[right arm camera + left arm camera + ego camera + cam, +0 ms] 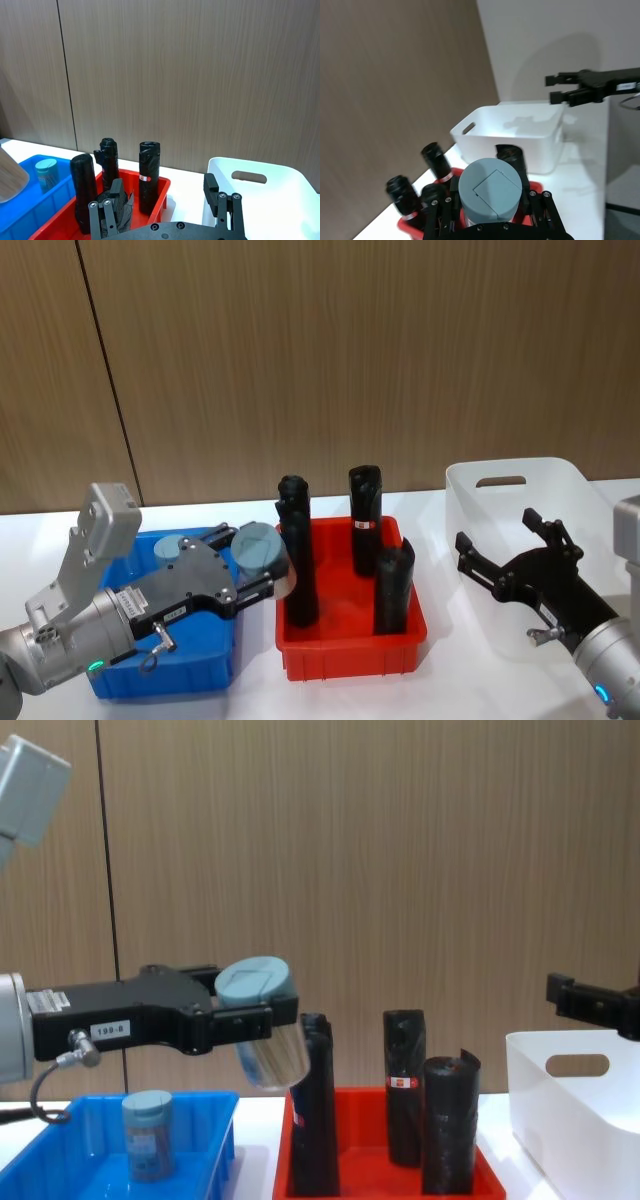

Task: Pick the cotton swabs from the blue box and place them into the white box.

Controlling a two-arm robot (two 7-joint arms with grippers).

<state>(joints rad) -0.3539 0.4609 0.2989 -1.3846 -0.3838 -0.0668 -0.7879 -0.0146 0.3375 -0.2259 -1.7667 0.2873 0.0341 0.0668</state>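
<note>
My left gripper (262, 566) is shut on a cotton swabs jar (258, 548), a clear cylinder with a grey-blue lid (490, 190). It holds the jar tilted in the air (262, 1038), above the gap between the blue box (200, 680) and the red tray. Another cotton swabs jar (148, 1132) stands upright inside the blue box (60, 1160), also seen from the right wrist (46, 172). The white box (470, 540) sits at the far right. My right gripper (497, 530) hovers open over the white box's near part, with nothing between its fingers.
A red tray (350, 655) between the two boxes holds four tall black rolls (364, 515), which rise about as high as the held jar (405, 1080). A wood-panelled wall stands close behind the white table.
</note>
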